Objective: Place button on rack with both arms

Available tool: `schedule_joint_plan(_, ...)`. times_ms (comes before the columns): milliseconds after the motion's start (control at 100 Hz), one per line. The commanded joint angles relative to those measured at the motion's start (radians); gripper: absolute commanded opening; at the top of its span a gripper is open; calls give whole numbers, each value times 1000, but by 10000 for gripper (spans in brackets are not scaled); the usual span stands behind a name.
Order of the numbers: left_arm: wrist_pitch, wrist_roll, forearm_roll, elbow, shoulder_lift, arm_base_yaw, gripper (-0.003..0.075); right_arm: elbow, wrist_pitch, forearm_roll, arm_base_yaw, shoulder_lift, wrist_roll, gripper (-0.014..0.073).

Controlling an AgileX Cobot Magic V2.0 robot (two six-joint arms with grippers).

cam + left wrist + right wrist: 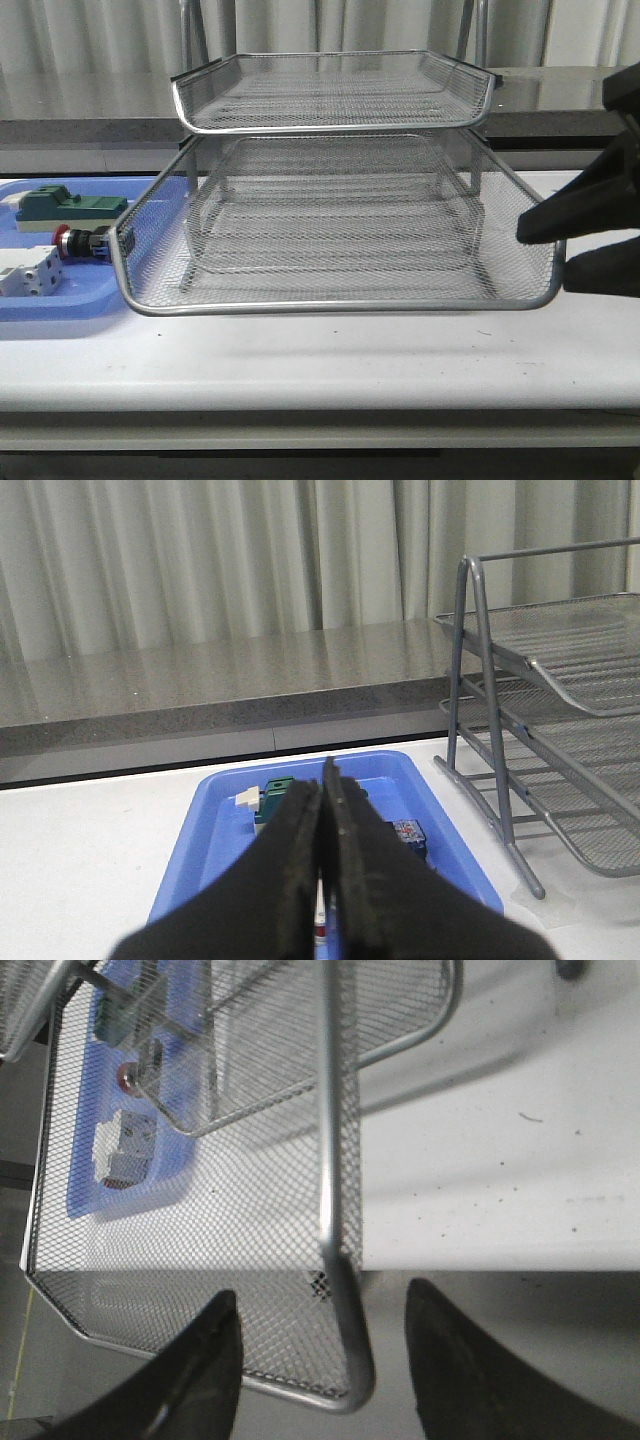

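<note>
Button lies on its side in the blue tray at the far left of the white table, red head pointing left, between the green block behind it and the white block in front, just beside the rack's left rim. Left gripper is held back from that tray, pointing level toward it, its fingers pressed together with nothing between them. Rack occupies the table centre, all visible tiers bare. Right gripper sits at the rack's front right corner, fingers spread wide, straddling the lower tier's rim wire without clamping it.
</note>
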Motion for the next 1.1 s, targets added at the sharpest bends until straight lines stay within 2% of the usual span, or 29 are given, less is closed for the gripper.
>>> schedule_joint_plan(0, -81, -12, -4, 47, -33, 4, -20, -19, 24, -50, -3, -69, 34, 401)
schedule_joint_plan(110, -81, -12, -4, 47, -33, 4, -20, -36, -3, -234, -4, -133, 188, 401)
schedule_joint_plan(310, -81, -12, -4, 47, -33, 4, -20, -139, -15, -749, -4, -251, 558, 400)
schedule_joint_plan(510, -81, -12, -4, 47, -33, 4, -20, -281, 110, -1268, -4, -352, 921, 400)
schedule_joint_plan(630, -81, -12, -4, 47, -33, 4, -20, -353, 186, -1479, -4, -414, 1040, 400)
schedule_joint_plan(770, -81, -12, -4, 47, -33, 4, -20, -387, 220, -1594, -4, -506, 1093, 400)
schedule_joint_plan(950, -81, -12, -4, 47, -33, 4, -20, -387, 238, -1604, -4, -605, 1093, 393)
schedule_joint_plan(1020, -81, -12, -4, 47, -33, 4, -20, -387, 248, -1604, -4, -631, 1093, 337)
schedule_joint_plan(1090, -81, -12, -4, 47, -33, 4, -20, -387, 263, -1604, -4, -650, 1093, 241)
